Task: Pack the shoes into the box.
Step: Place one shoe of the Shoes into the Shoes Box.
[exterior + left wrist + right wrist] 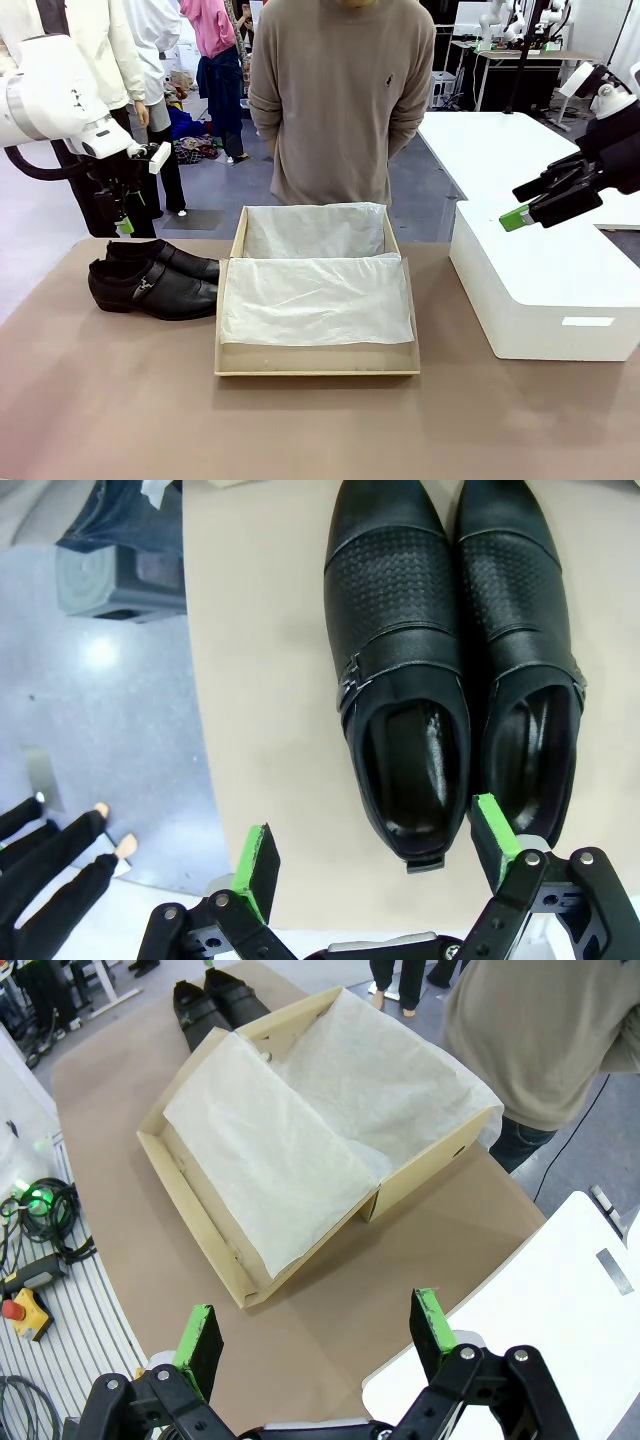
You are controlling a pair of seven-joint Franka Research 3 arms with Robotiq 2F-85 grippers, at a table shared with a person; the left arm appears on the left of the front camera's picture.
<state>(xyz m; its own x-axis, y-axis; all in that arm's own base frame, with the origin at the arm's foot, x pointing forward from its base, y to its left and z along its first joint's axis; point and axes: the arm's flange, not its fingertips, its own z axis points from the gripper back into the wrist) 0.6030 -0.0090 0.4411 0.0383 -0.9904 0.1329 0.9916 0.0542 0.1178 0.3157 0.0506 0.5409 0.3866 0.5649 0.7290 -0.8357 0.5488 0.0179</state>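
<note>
— Where are the shoes (155, 280)?
— Side by side on the brown counter (120, 400), just left of the box (316, 361). They lie lengthwise along the counter with their pointed toes toward the box. They're glossy black leather, each with an embossed panel and a strap.
— And the box?
— Open cardboard, draped with crinkled white tissue paper (315, 295).
— End effectors?
— The left end effector (375, 845) is spread over the heels. The right end effector (525, 205) is spread above the white block (545, 290).

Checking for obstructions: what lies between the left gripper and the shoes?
Nothing: the left wrist view shows the open left gripper above the shoes, the stretch between bare.
</note>
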